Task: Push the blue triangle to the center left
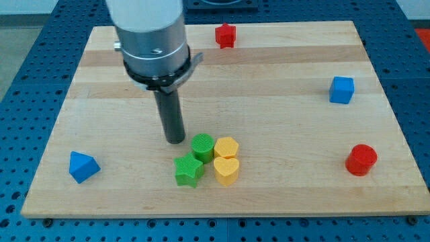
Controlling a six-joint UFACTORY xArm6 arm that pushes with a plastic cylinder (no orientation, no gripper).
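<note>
The rod's tip (175, 140) is planted just left of the green cylinder (202, 146); no jaws here, only a bare rod touching nothing. The blue triangle (83, 166) lies well off to the tip's left and a little below, near the wooden board's (282, 74) bottom-left corner. Bare wood between them, and open board above the triangle.

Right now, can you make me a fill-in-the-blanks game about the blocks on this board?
1. My tip is just left of the green ____ block.
2. The blue triangle sits near the view's bottom ____ corner.
3. The yellow heart lies just below the yellow ____.
4. The blue cube is above the ____ cylinder, by the view's right edge.

Missing words: round; left; hexagon; red
</note>
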